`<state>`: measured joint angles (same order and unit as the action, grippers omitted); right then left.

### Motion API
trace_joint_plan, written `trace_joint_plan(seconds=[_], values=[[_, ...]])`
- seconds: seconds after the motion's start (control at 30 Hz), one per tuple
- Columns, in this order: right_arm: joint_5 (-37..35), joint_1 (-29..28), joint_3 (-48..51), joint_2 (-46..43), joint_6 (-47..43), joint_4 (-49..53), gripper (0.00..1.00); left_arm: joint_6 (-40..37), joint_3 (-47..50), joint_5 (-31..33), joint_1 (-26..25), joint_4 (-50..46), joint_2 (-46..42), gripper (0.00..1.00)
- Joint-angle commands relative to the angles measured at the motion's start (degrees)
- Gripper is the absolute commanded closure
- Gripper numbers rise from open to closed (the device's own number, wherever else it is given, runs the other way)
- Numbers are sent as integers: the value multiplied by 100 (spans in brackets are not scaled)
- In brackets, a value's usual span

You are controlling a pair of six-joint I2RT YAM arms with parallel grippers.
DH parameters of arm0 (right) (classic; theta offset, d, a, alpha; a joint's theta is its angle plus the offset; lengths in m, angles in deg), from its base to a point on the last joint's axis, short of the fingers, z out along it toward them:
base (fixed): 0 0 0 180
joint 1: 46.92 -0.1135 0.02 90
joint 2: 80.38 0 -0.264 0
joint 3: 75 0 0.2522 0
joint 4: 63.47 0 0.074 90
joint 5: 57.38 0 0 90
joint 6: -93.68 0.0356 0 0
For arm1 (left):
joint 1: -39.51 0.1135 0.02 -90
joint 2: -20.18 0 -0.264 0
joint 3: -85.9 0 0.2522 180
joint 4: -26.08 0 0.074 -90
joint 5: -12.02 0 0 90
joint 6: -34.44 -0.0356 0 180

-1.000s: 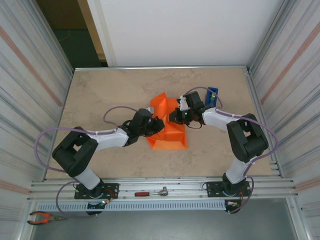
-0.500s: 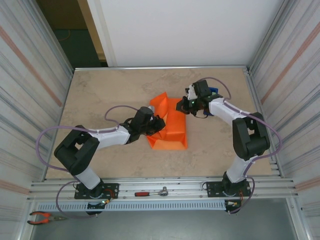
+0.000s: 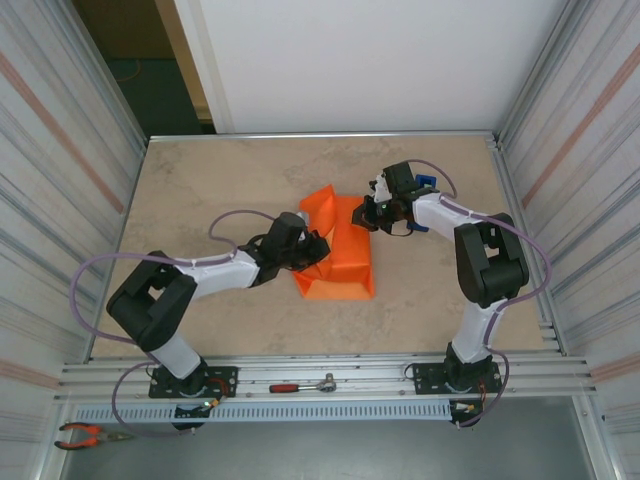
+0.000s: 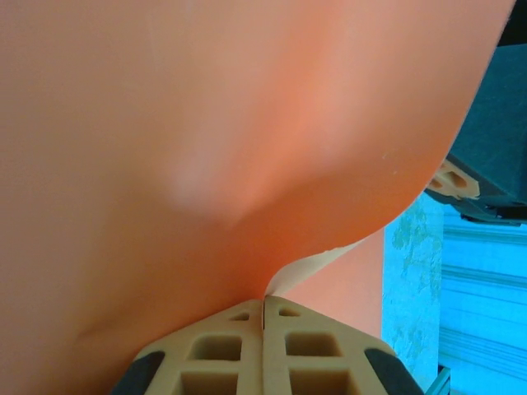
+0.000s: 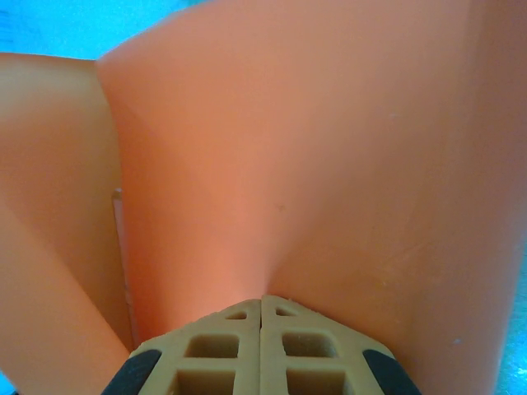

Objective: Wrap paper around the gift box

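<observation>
- Two grippers, each closed at the paper (image 3: 340,270), which lies rumpled at the middle of the table (image 3: 200,190), between the arms.
- Left gripper (image 4: 263,306): jaws shut on a fold at the paper's left edge.
- Right gripper (image 5: 262,303): jaws shut against the flat paper near the far right corner.
- Paper's long axis runs near to far. Its bulk lies right of the left gripper, and near and left of the right one.
- Judgement: the left arm holds the freer flap, so the next fold goes rightward.
</observation>
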<state>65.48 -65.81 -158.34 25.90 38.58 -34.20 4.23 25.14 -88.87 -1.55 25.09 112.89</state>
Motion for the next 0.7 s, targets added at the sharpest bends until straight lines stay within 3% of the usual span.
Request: trace_joint_plan(seconds=[0.0,0.33,0.5,0.67], values=[[-131,-3,237,94,-181,128,100,-450,-146,-281,183,-1217,-332,100],[-232,9,399,70,-134,58,100,-1110,-916,-1191,652,-1857,-836,100],[-255,5,453,77,-121,27,100,-986,-1240,-1512,550,-1676,-525,100],[-278,-9,472,82,-123,18,100,-795,-1554,-1557,137,-1389,-12,100]])
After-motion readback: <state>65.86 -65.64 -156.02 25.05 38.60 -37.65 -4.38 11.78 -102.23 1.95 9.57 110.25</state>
